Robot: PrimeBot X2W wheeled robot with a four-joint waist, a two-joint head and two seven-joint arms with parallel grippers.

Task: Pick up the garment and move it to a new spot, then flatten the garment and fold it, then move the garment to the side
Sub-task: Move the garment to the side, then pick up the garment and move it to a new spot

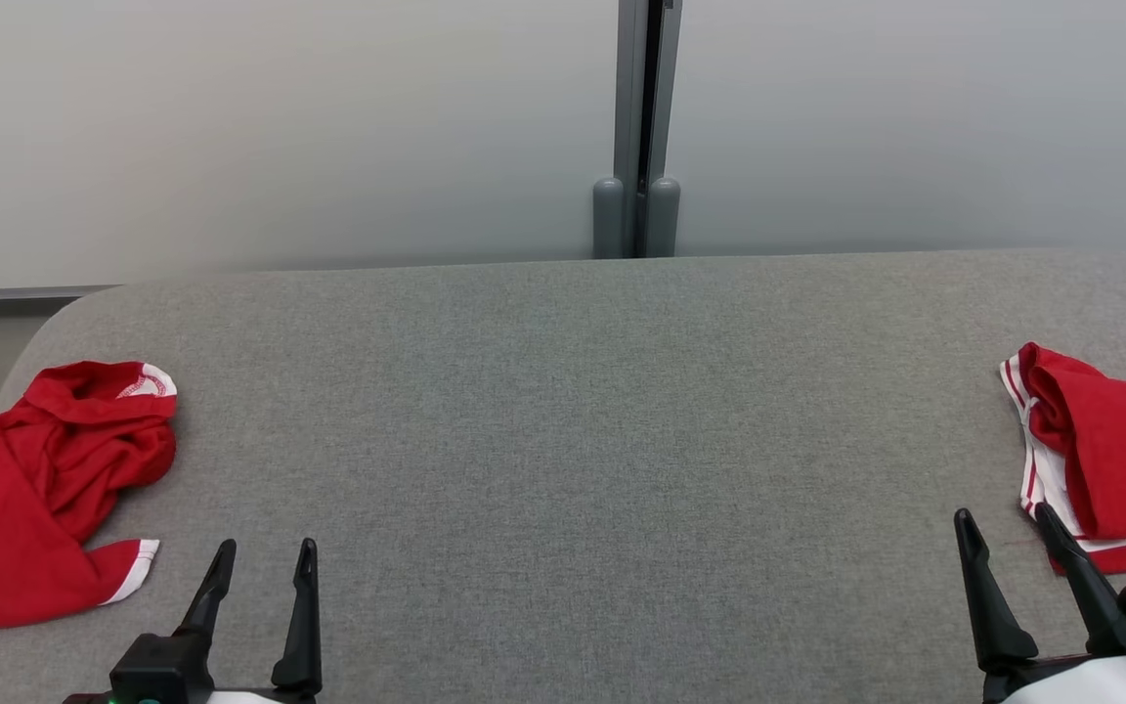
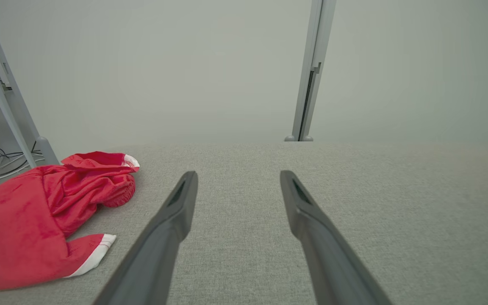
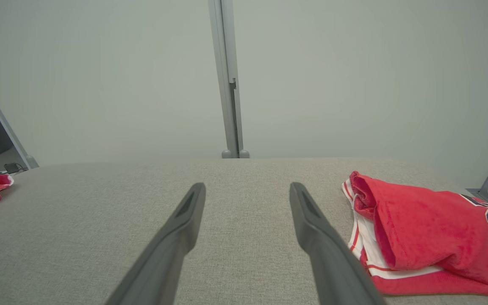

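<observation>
**Operator:** Which step is in hand?

**Manual:** The first, by the look of it: pick-up has not begun. Before you is the broad grey woven-fabric bench with rounded corners (image 1: 563, 440), bare across its middle. At its left end lies the crumpled red knit garment with white cuffs (image 1: 35, 489), bunched into thick, soft folds. At the right end lies the red jersey with white striped trim (image 1: 1110, 460), doubled over on itself. It appears already folded, so treat the crumpled one as your work piece. That is a judgement, not a certainty.

**Operator:** And the grippers?

**Manual:** Your left gripper (image 1: 267, 544) hovers at the near edge, near the crumpled garment but apart from it. Your right gripper (image 1: 1001, 510) stands just beside the striped jersey; it does not touch it. On both, the long dark tapered fingers (image 1: 301, 626) are spread wide and hold nothing.

**Operator:** Next move?

**Manual:** Bring the left gripper to the heap and pinch a raised fold, not a flat hem. Lift until the cloth clears, then carry it to the bare middle. Expect limp fabric to sag and trail.
</observation>
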